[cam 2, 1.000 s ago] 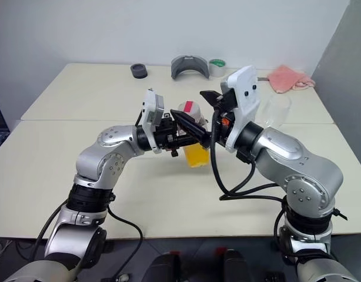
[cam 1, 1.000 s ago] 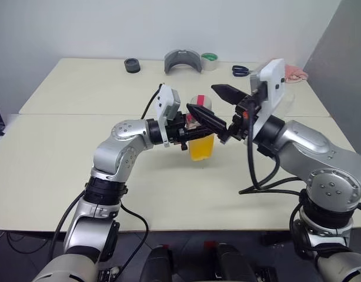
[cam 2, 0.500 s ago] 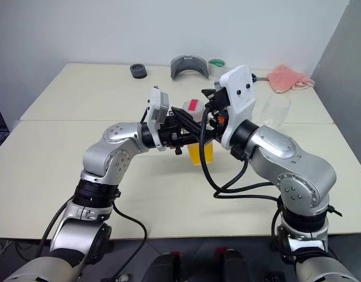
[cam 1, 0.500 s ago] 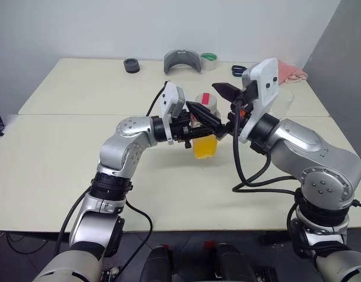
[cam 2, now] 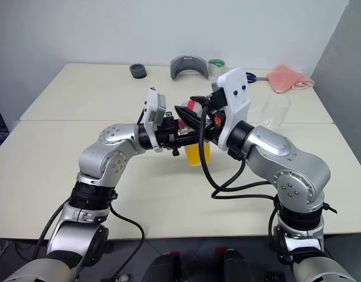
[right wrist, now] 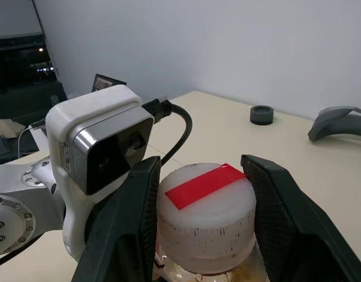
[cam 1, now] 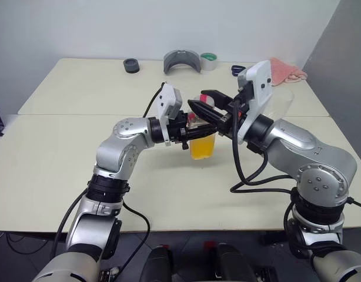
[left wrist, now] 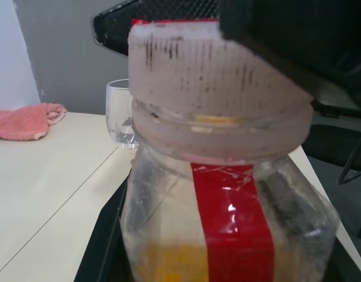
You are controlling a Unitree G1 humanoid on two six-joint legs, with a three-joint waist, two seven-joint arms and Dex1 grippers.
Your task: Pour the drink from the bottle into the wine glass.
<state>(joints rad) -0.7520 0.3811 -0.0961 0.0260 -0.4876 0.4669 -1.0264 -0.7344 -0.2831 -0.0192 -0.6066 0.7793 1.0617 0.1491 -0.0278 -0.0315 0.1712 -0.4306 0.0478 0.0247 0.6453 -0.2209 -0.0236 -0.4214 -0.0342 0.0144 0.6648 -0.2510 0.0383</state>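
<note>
two silver-grey robot arms with black joints and black two-finger grippers

each arm is built of rounded, brushed silver shells joined by black ribbed rings, with small dark screws set in a circle on the round joint caps. the left arm [cam 1: 119, 150] and right arm [cam 1: 304, 153] each carry a white, rounded box with a grey face at the wrist. thick black cables loop loosely from the wrists down along the forearms. the left gripper [cam 1: 199, 116] and right gripper [cam 1: 211, 100] have tapered matte black fingers [right wrist: 283, 217] with textured, broad inner faces.
</note>
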